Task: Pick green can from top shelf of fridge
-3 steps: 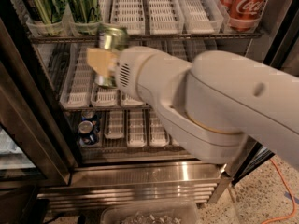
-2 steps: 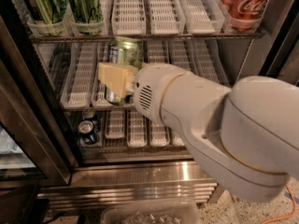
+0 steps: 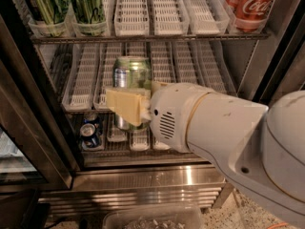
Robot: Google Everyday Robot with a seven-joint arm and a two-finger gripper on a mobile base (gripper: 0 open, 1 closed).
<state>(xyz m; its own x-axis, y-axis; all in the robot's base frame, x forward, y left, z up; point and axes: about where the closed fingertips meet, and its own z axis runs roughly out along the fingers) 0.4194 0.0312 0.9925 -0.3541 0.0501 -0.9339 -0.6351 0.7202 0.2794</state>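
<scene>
Green can (image 3: 131, 73) shifted right, upright, lid up, pinched by end effector (image 3: 137, 98) before middle rack (image 3: 188, 63)

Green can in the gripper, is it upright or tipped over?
Upright. The green can has its silver lid on top and its sides run vertically, and it is clamped in the gripper.

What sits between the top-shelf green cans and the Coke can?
Only bare white lane trays, per the camera view. The gripper grips another green can lower down.
</scene>
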